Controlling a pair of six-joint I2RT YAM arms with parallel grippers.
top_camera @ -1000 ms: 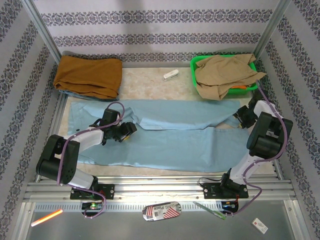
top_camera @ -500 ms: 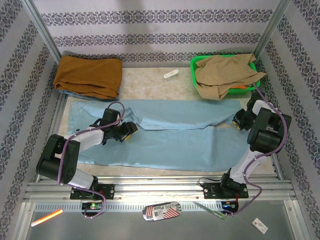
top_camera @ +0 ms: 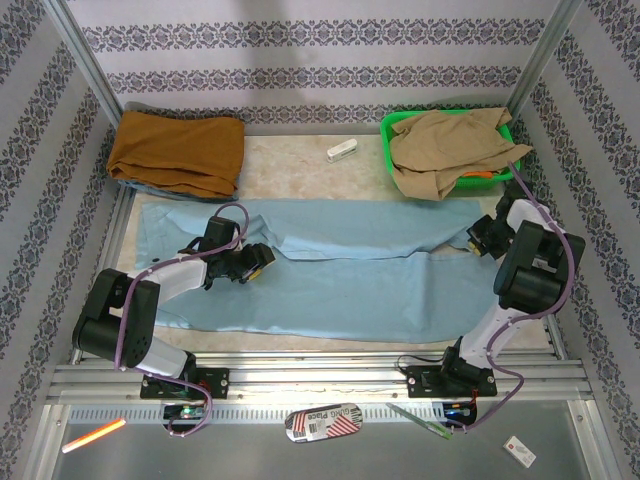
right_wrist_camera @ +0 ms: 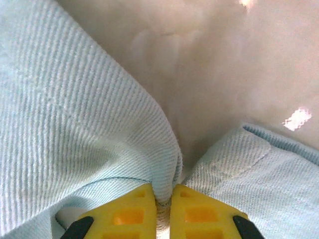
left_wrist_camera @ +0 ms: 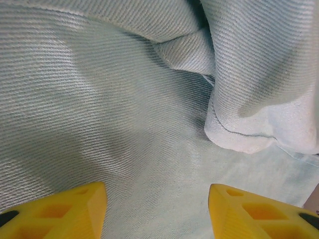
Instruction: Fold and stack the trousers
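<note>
trousers [top_camera: 340, 270] pale blue, spread flat

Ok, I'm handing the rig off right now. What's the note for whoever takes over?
Right gripper: shut on a fold of the trousers at their right end.
Left gripper: open, close over the trousers' left part, holding nothing.
Trousers: spread out across the table.
Done: right-end grip made; no fold yet.
Left: fold them, then stack.

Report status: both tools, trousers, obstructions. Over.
Left tool open, low over trousers. Right tool shut on trousers edge. Green bin close behind it.
</note>
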